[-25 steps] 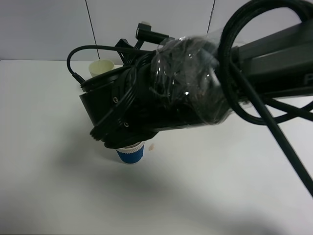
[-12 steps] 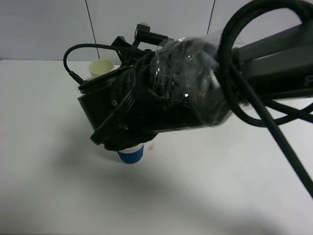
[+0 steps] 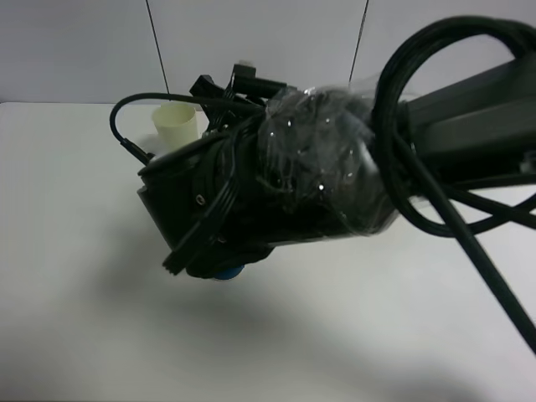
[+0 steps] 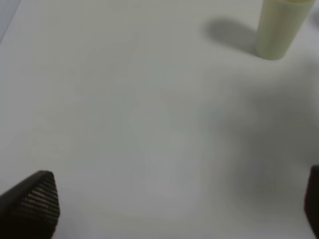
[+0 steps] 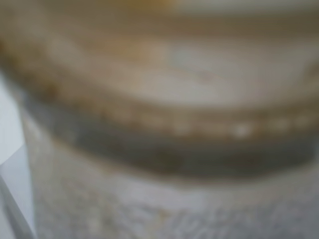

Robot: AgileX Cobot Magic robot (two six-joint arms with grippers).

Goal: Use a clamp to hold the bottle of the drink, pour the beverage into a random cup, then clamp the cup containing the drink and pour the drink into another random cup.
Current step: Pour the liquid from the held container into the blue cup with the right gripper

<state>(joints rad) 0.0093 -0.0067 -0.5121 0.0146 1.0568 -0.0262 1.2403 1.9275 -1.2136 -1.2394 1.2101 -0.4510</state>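
My right arm fills the middle of the exterior view and hangs over a blue cup, of which only a sliver shows under it. The right gripper itself is hidden there. The right wrist view is filled by a blurred, very close cup wall and rim; no fingers show. A cream cup stands upright at the back left, and it also shows in the left wrist view. My left gripper is open and empty over bare table, well short of the cream cup. The bottle is out of view.
The white table spreads to the left and front of the arm. Black cables hang from the right arm across the right side of the exterior view. A grey wall stands behind the table.
My right arm has shifted slightly over the blue cup, which now is almost fully hidden. The cream cup shows more fully behind the arm.
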